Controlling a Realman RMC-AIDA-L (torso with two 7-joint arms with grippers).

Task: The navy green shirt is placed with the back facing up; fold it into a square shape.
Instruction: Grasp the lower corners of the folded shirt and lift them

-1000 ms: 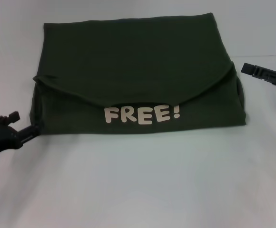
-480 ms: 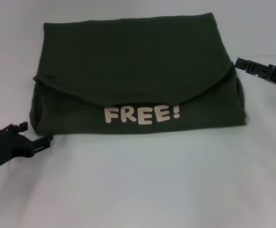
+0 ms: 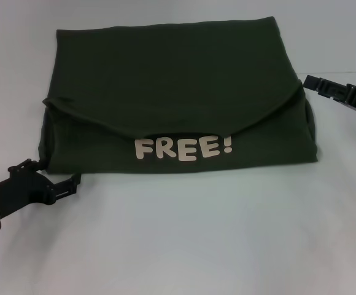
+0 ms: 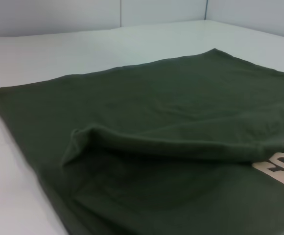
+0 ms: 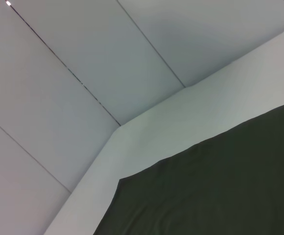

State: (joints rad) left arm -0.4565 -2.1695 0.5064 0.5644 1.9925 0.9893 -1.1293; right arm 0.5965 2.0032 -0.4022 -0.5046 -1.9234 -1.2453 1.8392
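The navy green shirt [image 3: 172, 86] lies folded on the white table, much bigger than either gripper. A curved flap lies over its near part, and below it cream letters "FREE!" [image 3: 183, 148] face up. My left gripper [image 3: 56, 173] is down at the table, open and empty just off the shirt's near-left corner. My right gripper [image 3: 310, 82] sits at the shirt's right edge, by the end of the flap. The left wrist view shows the shirt [image 4: 171, 112] with the flap's rolled edge and part of the letters [image 4: 279, 174]. Only a plain part of the shirt [image 5: 220, 186] appears in the right wrist view.
The white table [image 3: 196, 233] stretches wide in front of the shirt and on both sides. Pale panelled walls [image 5: 83, 58] stand behind the table's far edge.
My left gripper has slid to the right along the shirt's near edge and a little closer to me. The right gripper moved slightly towards the shirt's right edge, then stayed. The shirt has not moved.
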